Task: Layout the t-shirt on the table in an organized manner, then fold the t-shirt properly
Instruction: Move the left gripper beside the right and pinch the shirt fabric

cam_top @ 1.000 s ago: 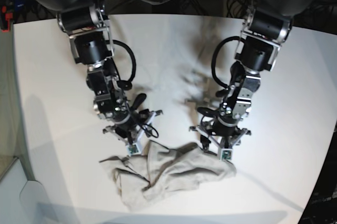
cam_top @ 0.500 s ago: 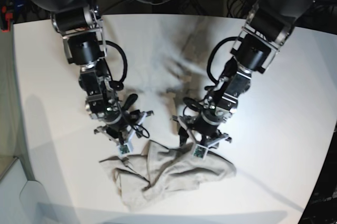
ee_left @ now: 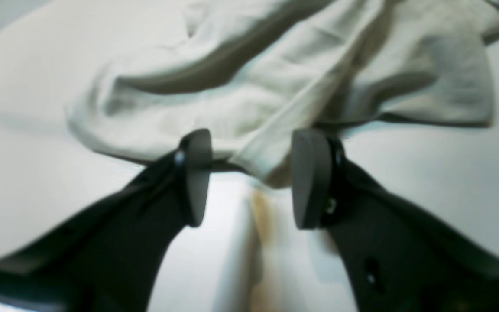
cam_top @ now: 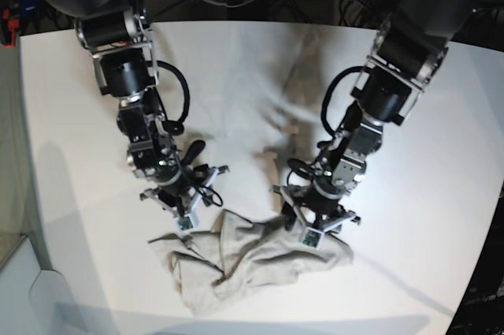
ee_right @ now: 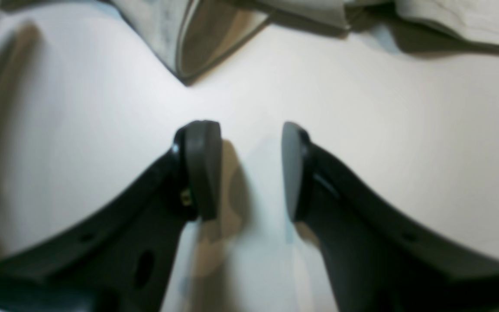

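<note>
T-shirt (cam_top: 250, 260): beige, crumpled into a low, creased heap near the front edge of the table (cam_top: 441, 154), between and just in front of the two arms. Not laid out; folds overlap and one layer is doubled over along the far edge.

Left gripper (ee_left: 249, 173): jaws apart, tips down at the far edge of the heap. In the left wrist view a fold of the shirt's edge lies in the gap between the two pads (ee_left: 197, 173). The left-hand pad overlaps the cloth; the other sits just beside the fold. The jaws are not pressed together on the cloth. Whether either pad actually touches the fabric I cannot tell; the picture is soft.

Right gripper (ee_right: 249, 169): jaws apart, nothing between them, only bare white tabletop. Its tips point down at the table just short of the shirt; a pointed corner of the cloth (ee_right: 189, 47) lies ahead of the pads, clear of them.
</note>
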Action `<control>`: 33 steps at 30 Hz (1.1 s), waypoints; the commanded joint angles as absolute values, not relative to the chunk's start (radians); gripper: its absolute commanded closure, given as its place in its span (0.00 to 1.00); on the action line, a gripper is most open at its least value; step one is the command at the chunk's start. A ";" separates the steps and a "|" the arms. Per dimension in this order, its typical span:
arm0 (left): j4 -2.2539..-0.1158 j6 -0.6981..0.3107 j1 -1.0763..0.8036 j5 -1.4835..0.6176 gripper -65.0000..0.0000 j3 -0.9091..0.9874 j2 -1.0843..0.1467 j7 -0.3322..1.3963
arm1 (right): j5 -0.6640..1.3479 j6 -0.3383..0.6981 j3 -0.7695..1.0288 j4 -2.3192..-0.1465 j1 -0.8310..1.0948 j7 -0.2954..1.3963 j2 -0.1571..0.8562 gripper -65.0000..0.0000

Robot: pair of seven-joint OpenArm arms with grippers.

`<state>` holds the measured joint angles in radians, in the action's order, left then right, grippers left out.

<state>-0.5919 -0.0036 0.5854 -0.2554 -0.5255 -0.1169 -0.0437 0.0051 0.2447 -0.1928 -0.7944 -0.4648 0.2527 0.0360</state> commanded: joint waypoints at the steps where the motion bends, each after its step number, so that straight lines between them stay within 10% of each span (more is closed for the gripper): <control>1: -0.579 0.005 0.619 -0.254 0.54 -0.519 -0.113 -0.091 | 0.012 0.263 -0.193 -0.814 -0.495 0.234 0.036 0.63; 21: -0.374 0.001 0.680 -0.252 0.56 -0.530 -0.042 -0.213 | 0.012 0.263 -0.193 -0.812 -0.495 0.234 0.035 0.63; 29: -0.248 -0.002 0.717 -0.252 1.00 -0.527 -0.039 -0.231 | 0.012 0.263 -0.193 -0.812 -0.483 0.243 0.036 0.63; 33: -0.242 -0.002 0.716 -0.252 0.99 -0.530 -0.041 -0.309 | 0.012 0.263 -0.193 -0.814 -0.475 0.243 0.036 0.63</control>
